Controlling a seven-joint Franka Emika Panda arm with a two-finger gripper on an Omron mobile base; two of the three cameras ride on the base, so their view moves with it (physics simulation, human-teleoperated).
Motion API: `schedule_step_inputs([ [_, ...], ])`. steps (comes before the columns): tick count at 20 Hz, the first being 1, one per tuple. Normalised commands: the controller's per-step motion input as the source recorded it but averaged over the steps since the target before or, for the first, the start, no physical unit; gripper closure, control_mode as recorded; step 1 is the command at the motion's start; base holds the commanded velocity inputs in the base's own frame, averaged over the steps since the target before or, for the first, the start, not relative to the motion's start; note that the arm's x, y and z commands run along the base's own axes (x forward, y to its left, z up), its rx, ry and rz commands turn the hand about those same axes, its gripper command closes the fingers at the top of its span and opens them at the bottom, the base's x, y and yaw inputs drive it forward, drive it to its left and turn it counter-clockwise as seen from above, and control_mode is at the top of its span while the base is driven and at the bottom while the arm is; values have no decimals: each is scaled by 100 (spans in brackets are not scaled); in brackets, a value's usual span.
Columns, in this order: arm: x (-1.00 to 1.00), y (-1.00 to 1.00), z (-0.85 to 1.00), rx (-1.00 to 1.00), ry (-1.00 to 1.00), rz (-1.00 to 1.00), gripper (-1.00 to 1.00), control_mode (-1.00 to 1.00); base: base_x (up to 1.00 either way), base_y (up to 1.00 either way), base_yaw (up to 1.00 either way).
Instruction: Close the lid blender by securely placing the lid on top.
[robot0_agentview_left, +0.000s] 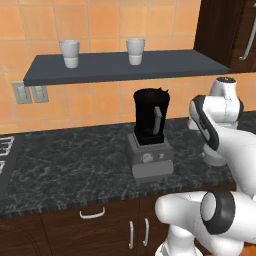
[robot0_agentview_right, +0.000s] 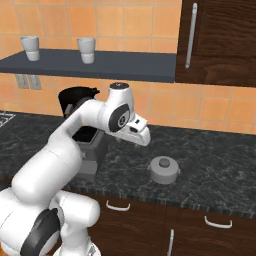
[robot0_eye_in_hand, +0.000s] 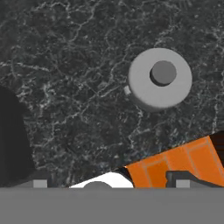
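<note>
— The blender (robot0_agentview_left: 149, 135), a tall black jar with a grey vertical handle on a boxy grey base with a round dial: where does it stand?

— On the dark speckled stone counter (robot0_agentview_left: 70, 165), near the middle of the left base view, just below the long dark wall shelf (robot0_agentview_left: 125, 67). Its top is open. In the right base view my own white arm covers most of it; the jar's dark rim shows behind my forearm.

— And further left?

— Two white ribbed cups (robot0_agentview_left: 70, 53) sit on that shelf, well apart from each other, with two grey wall outlets (robot0_agentview_left: 30, 92) under the shelf's left end.

— Where is the lid?

— The round grey lid with a raised centre knob (robot0_agentview_right: 163, 169) lies flat on the counter, to the right of the blender and apart from it, near the counter's front edge. In the hand view it sits upper right of centre (robot0_eye_in_hand: 159, 78).

— And your gripper?

— My gripper (robot0_eye_in_hand: 109, 183) hangs above the counter, near the lid and clear of it. The fingers (robot0_eye_in_hand: 40, 183) stand wide apart with nothing between them. A dark wooden cabinet with a long metal handle (robot0_agentview_right: 217, 40) fills the far right.
</note>
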Motion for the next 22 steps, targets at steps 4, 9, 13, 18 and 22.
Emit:
schedule_step_inputs([
  [4, 30, -100, -66, 2, 24, -26, -100, -100, 0, 0, 0],
  [9, 47, -71, -34, 7, 10, -5, -100, -100, 0, 0, 0],
  [13, 30, -17, -34, 0, 0, 1, -100, -100, 0, 0, 0],
  [18, 6, -19, -68, 1, 0, 2, -100, -100, 0, 0, 0],
  [22, 22, -18, -44, 1, 0, 2, -100, -100, 0, 0, 0],
])
